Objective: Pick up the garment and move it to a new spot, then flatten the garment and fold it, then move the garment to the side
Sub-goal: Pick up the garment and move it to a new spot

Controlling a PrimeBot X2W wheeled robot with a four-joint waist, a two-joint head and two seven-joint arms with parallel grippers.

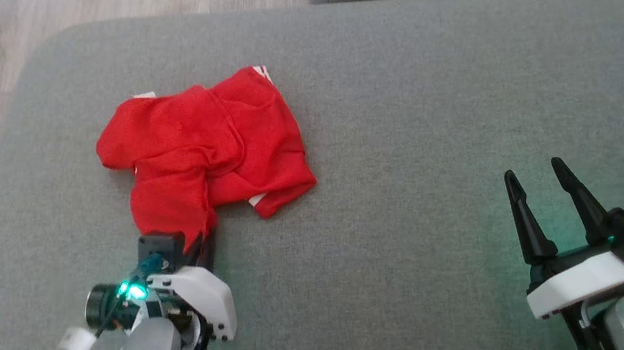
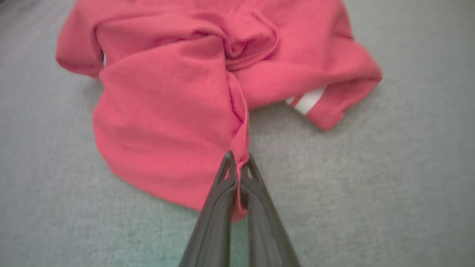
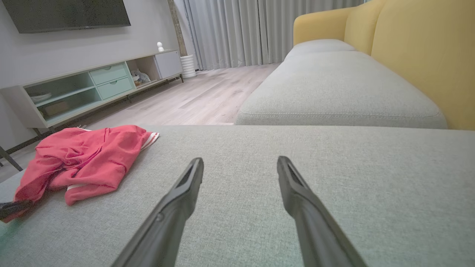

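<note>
Left gripper (image 2: 238, 159) tips are hidden under cloth in head view; left wrist view shows them pinched tight on the garment's (image 1: 207, 147) near edge. Garment is red w/ white stripes, crumpled in a heap on the grey sofa cushion (image 1: 404, 123), left of centre. Right gripper (image 1: 533, 168) has fingers spread wide, holding nothing, well apart from garment. Right wrist view adds TV unit (image 3: 85, 89) & curtains (image 3: 237, 33)

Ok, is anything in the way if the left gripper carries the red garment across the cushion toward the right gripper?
Nothing visible. The left gripper is shut on the red garment at its near edge, and the grey cushion between it and the open right gripper holds no other object.
</note>
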